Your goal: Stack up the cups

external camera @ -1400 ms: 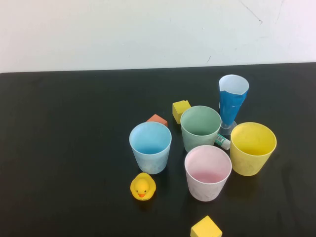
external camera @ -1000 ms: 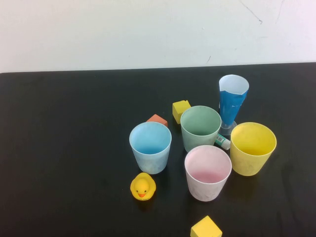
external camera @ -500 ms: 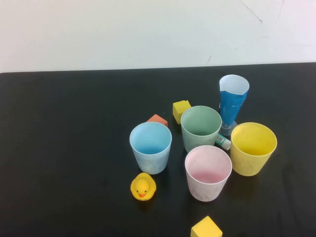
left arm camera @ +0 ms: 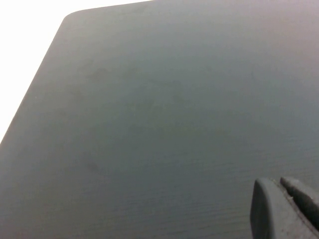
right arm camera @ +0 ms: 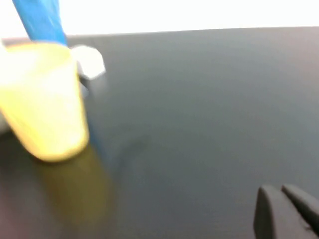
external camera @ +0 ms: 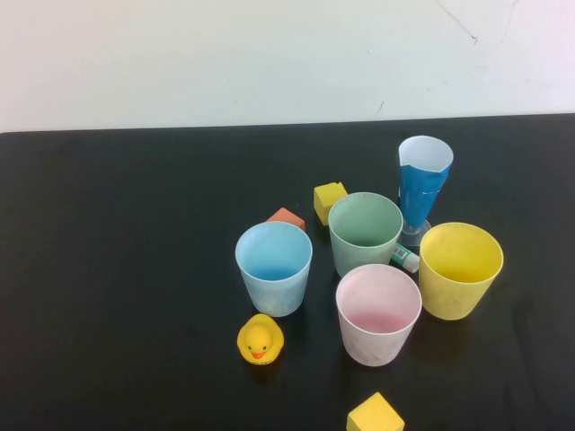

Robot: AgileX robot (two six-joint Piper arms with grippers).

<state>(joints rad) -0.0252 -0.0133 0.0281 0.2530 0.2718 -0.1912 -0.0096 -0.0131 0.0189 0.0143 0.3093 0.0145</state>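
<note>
Four cups stand upright and apart on the black table: pale blue cup (external camera: 274, 268), pale green cup (external camera: 365, 233), pale pink cup (external camera: 378, 313) and yellow cup (external camera: 460, 269). Neither arm shows in the high view. My left gripper (left arm camera: 282, 186) is shut and empty over bare table. My right gripper (right arm camera: 282, 193) is shut and empty, off to the side of the yellow cup (right arm camera: 42, 99), well apart from it.
A tall blue stemmed glass (external camera: 423, 184) stands behind the yellow cup. A rubber duck (external camera: 260, 340), two yellow blocks (external camera: 330, 199) (external camera: 375, 416), an orange block (external camera: 286, 217) and a small white tube (external camera: 406, 259) lie around the cups. The table's left half (external camera: 117, 251) is bare.
</note>
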